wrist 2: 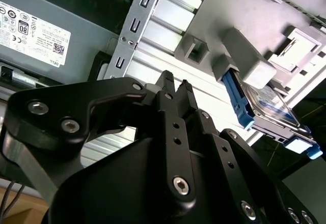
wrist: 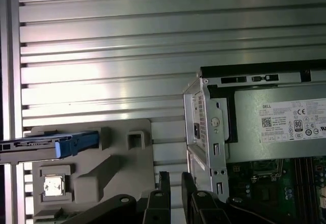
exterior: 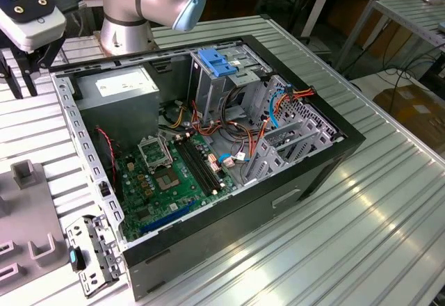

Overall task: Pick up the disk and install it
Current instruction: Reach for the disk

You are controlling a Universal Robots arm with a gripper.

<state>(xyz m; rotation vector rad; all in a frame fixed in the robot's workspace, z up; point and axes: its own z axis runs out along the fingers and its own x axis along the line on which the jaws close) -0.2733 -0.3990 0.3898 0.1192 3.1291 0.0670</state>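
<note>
Nearby, disk (wrist: 51, 145) seated endwise in grey holder (wrist: 119, 158) — long axis jutting from its slot; gripper (wrist: 174, 176) narrowly parted, empty

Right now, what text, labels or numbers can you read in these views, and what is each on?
Power supply label: black print and certification marks on white, "DELL" and "80" readable, most of the rest too small to quote reliably.
Disk label: seen at a steep angle in the second wrist view, unreadable.
Motherboard: markings too small to read in the exterior view.
No other text I can quote with confidence.
</note>
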